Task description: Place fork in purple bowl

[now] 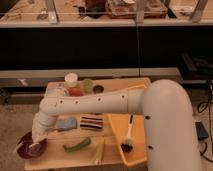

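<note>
Fork (pixel 31 145) hangs from the lowered hand (pixel 35 142) over purple bowl (pixel 30 149).

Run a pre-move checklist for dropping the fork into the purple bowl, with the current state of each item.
1. Gripper over the purple bowl: ok, it sits at the bowl's far rim.
2. Fork inside the bowl: cannot tell, only a pale sliver shows at the gripper tip.
3. Bowl fully on the table: no, partly over the edge at the left front corner.
4. Green pepper clear of the bowl: ok, apart.
5. Blue sponge clear of the arm's lift path: cannot tell.
</note>
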### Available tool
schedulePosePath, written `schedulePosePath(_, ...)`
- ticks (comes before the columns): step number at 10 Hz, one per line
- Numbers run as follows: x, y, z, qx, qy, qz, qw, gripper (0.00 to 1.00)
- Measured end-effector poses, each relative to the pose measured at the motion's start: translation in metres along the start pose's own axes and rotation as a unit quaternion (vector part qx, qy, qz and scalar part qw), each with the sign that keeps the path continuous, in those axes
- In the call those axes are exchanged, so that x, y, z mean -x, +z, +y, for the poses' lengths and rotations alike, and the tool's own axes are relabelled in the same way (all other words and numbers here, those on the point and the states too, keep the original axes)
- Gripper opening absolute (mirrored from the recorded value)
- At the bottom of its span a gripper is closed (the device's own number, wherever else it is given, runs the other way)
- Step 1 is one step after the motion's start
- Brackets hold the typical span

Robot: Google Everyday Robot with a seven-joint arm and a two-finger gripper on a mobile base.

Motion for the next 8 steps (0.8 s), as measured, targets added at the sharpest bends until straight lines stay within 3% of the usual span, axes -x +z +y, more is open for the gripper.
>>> schedulePosePath(4, 0.0, 0.011, -0.01, 0.012, -0.003, 0.008, 0.9999, 0.15)
schedulePosePath(5, -0.001, 0.013, -0.012, 0.015, -0.002, 0.009, 0.9999, 0.21)
schedulePosePath(8, 0.001, 0.023, -0.013, 0.029, -0.006, 0.014, 0.9995, 0.53)
